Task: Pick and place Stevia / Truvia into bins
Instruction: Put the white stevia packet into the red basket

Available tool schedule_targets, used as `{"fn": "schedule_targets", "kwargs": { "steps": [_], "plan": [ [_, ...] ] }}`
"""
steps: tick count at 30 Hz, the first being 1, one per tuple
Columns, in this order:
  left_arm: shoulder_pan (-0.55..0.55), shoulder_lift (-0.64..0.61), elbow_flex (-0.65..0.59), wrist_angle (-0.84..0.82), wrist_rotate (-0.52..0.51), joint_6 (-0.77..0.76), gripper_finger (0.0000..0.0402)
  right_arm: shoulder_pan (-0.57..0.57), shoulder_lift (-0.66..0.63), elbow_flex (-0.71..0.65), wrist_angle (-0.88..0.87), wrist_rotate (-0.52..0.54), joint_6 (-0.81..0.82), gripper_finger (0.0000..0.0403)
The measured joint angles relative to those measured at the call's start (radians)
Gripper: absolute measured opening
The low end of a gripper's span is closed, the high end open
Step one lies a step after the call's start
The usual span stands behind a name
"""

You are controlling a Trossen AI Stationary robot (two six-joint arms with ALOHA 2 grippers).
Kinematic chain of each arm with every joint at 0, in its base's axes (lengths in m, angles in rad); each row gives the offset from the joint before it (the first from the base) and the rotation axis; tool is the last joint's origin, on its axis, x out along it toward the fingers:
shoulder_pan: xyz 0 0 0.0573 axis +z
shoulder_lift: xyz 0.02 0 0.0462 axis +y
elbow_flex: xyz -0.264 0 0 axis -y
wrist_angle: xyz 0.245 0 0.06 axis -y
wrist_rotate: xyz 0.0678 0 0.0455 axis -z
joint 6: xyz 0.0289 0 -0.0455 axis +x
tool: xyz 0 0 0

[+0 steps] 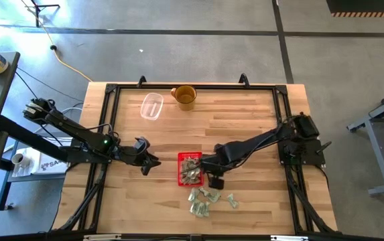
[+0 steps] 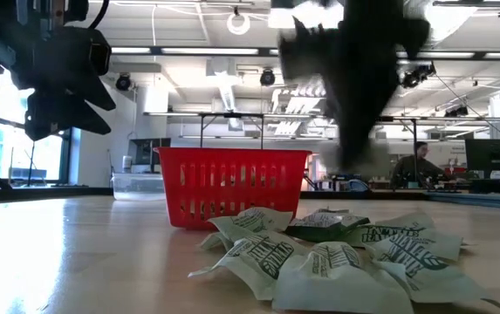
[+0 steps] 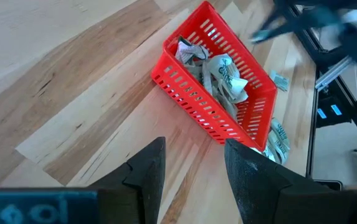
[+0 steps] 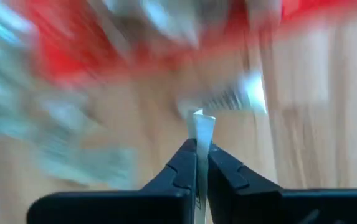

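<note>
White packet [image 4: 202, 127] between right fingers [image 4: 181, 163]

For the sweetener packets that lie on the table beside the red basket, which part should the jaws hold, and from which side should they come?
Probably from above, onto an edge that sticks up. The loose packets lie flat but crumpled on the table, so the low view shows raised edges and corners to pinch. The right gripper already holds a packet by its thin edge. The outlying one looks easiest, being clear of neighbours.
</note>
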Motion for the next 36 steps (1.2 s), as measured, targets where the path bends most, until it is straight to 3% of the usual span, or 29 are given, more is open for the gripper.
{"fn": "schedule_targets", "kwargs": {
  "steps": [5, 9, 13, 19, 25, 28, 31, 36],
  "plan": [
    [0.000, 0.000, 0.000, 0.000, 0.000, 0.000, 0.0198, -0.019, -0.006, 0.177, 0.040, 0.062, -0.007, 0.0006],
    [0.000, 0.000, 0.000, 0.000, 0.001, 0.000, 0.0198, -0.066, 0.004, 0.238, 0.158, -0.030, -0.053, 0.0016],
    [0.000, 0.000, 0.000, 0.000, 0.001, 0.000, 0.0198, -0.102, 0.042, 0.242, 0.168, -0.071, -0.018, 0.0054],
    [0.000, 0.000, 0.000, 0.000, 0.046, -0.004, 0.0198, -0.108, 0.049, 0.243, 0.163, -0.097, 0.022, 0.0141],
    [0.000, 0.000, 0.000, 0.001, 0.072, -0.017, 0.0198, -0.054, 0.023, 0.246, -0.105, 0.102, 0.016, 0.0198],
    [0.000, 0.000, 0.000, -0.003, 0.072, -0.030, 0.0198, -0.015, 0.023, 0.225, -0.265, 0.145, 0.065, 0.0207],
    [0.000, 0.004, 0.000, -0.004, 0.072, -0.030, 0.0198, 0.031, 0.018, 0.149, -0.283, 0.142, 0.147, 0.0208],
    [0.000, 0.004, 0.000, -0.004, 0.048, -0.030, 0.0198, 0.122, 0.017, -0.016, -0.031, 0.110, 0.313, 0.0209]
  ]
}}
